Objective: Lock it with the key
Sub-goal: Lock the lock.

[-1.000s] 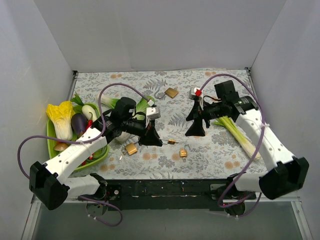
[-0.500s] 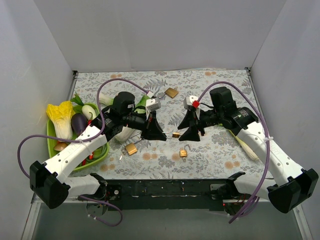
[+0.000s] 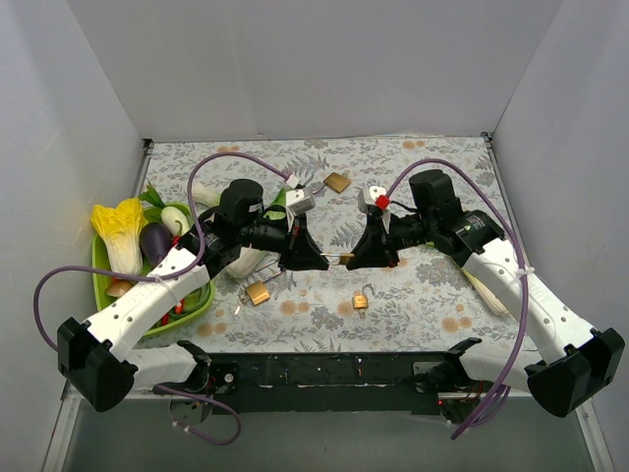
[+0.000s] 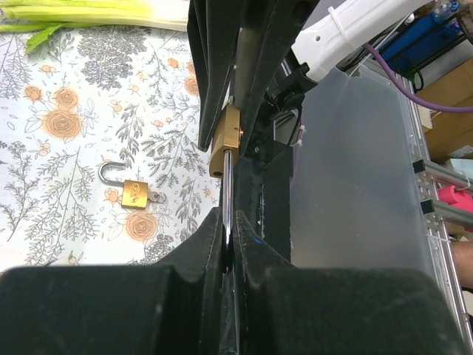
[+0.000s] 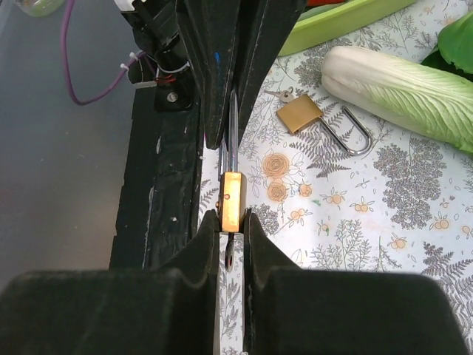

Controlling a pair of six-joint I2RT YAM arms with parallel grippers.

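Note:
A small brass padlock [image 3: 345, 259] hangs above the table between my two grippers. My left gripper [image 3: 320, 261] is shut on its silver shackle [image 4: 228, 174], and the fingertips [image 4: 213, 222] pinch the bar. The brass body [image 4: 225, 140] lies just beyond. My right gripper [image 3: 357, 259] is shut on the padlock body [image 5: 231, 198] from the opposite side. A key [image 5: 231, 255] sticks out of the body's end, in the gap between the right fingers. The left gripper's black fingers [image 5: 214, 66] fill the top of the right wrist view.
Three more brass padlocks lie on the floral cloth: one at the back [image 3: 337, 182], one front left [image 3: 258, 292], one open front centre [image 3: 361, 298]. A green tray [image 3: 98, 264] of vegetables stands at the left. A napa cabbage [image 5: 399, 85] and leek [image 3: 479, 278] lie nearby.
The left gripper lifted the padlock. The right gripper swung left to meet it and went from wide open to shut on the brass body.

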